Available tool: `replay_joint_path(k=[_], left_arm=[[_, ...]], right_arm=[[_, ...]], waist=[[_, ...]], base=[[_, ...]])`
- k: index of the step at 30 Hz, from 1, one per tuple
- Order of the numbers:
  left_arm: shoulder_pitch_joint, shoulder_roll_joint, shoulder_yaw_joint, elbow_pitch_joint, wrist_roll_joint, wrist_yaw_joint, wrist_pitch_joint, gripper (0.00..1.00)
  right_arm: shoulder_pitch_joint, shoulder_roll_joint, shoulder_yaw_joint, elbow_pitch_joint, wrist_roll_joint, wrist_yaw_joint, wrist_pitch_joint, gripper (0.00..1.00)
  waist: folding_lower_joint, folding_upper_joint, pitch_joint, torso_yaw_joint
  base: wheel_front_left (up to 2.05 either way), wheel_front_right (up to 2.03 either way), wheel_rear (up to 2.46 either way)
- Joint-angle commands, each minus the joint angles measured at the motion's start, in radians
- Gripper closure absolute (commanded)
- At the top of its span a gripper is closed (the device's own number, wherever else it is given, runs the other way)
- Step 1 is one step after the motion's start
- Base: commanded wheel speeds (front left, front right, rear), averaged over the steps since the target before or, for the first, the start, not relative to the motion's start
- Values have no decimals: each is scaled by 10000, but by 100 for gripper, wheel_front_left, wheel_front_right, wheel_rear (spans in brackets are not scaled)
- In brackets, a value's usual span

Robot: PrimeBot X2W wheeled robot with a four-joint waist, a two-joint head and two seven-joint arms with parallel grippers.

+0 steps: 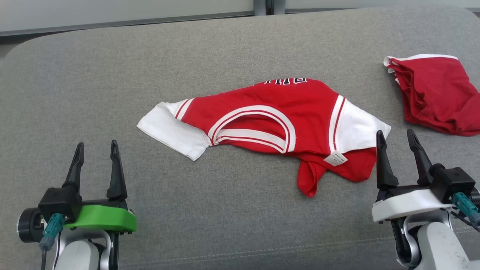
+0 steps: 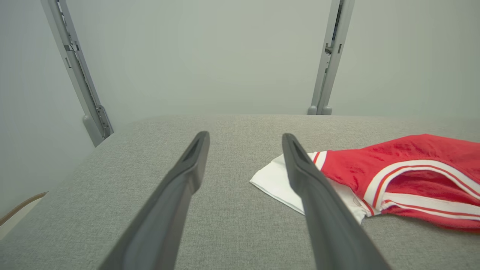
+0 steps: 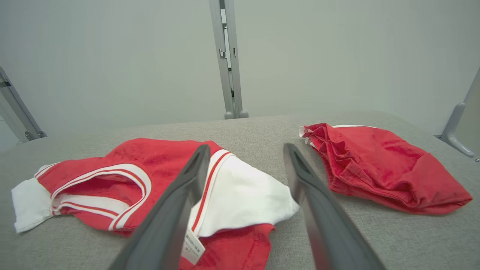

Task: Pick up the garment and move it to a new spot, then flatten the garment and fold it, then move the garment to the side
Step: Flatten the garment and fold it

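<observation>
Grey woven-fabric padded table [image 1: 240,232], rounded corners, against plain pale grey wall [image 2: 210,56] with grey metal uprights [image 2: 330,63]; soft, even light.

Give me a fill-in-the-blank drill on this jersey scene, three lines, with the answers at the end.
The jersey has a red body and ____ sleeves.
The left end effector and the right end effector both stand ____, holding nothing.
A second red garment lies on the grey surface to the jersey's ____.
Missing words: white; open; right.
</observation>
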Motion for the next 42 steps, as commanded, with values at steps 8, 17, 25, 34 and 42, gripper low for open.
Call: replay_joint_path(k=[8,17,25,34,42], left_arm=[[733,87,-34,-540,-63,273,285,0],[874,117,-125,-826,-78,373,434,0],[778,130,-193,-882,-121,398,461,0],[360,104,-389,-874,-148,296,404,0],[-152,-99,-635,-593,-174,84,224,0]], right_arm=[[590,74,360,-498,-117,-15,14,0],[675,93,576,-506,-134,-15,63,0],[369,46,932,-446,-232,-13,202,0],[-1004,-956,3373,434,-55,-15,1468,0],[-2118,-1743,4688,1495,-160,-15,1832,0]], waist=[[0,0,-547,-17],[0,0,-555,36],[0,0,-454,170],[0,0,24,408],[0,0,606,835]], base=[[0,0,0],[0,0,0],[0,0,0],[0,0,0],[0,0,0]])
